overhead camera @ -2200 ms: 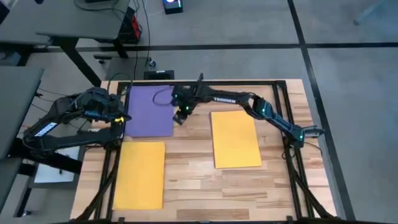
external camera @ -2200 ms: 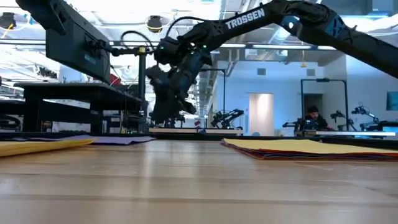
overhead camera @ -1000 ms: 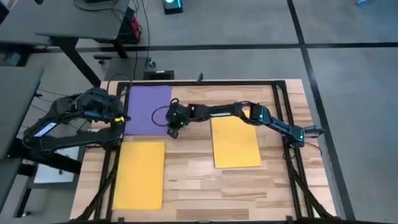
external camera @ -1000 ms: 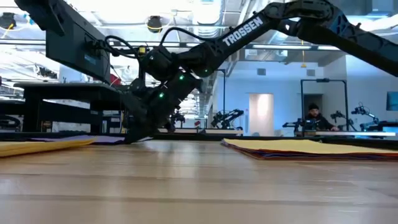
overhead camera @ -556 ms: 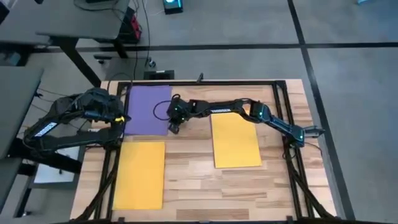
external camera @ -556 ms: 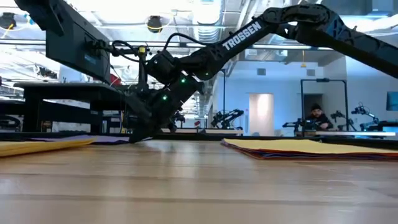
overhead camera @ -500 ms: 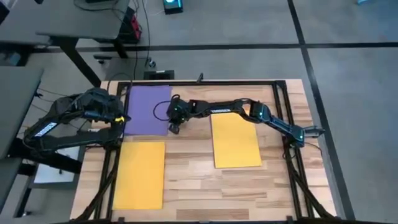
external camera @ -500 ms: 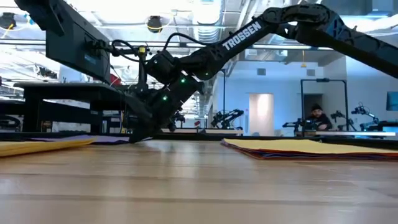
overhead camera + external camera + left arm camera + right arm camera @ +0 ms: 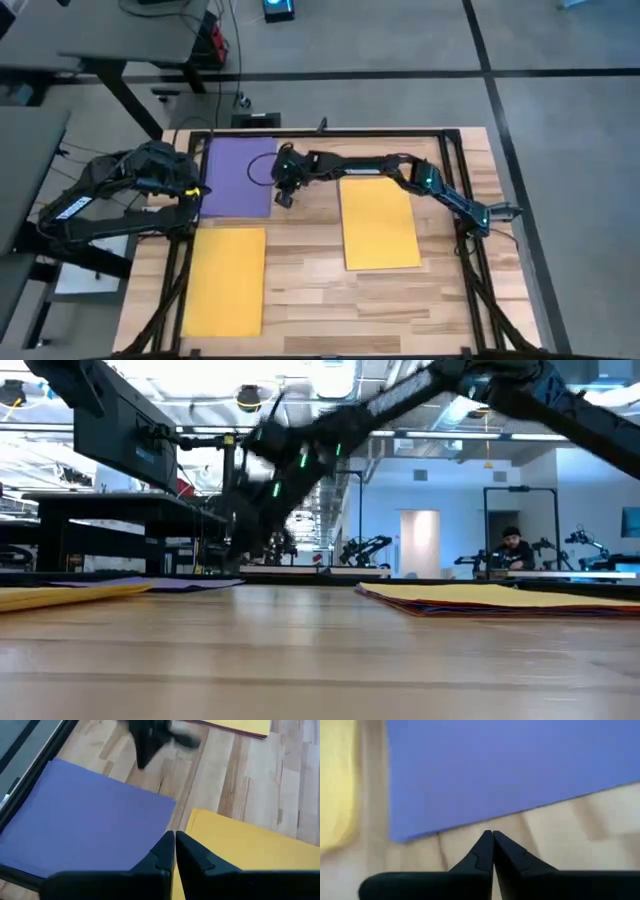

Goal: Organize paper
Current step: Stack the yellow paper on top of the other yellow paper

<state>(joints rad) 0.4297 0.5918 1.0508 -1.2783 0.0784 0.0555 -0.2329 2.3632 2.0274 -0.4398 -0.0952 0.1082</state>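
Purple paper (image 9: 238, 177) flat on surface (image 9: 310, 270); right pincer (image 9: 284, 196), pressed together, empty, beside its edge. Risk: closed tips snag sheet, skewing it. Left pincer (image 9: 174, 851) likewise closed.

Both arms are dark, built of slender jointed links. The right arm (image 9: 400, 172) carries a black cable loop near its wrist and small green indicator lights along its forward links. Each pincer, left pincer (image 9: 174, 851) and right pincer (image 9: 493, 851), ends in two black, wedge-shaped tapered fingers.
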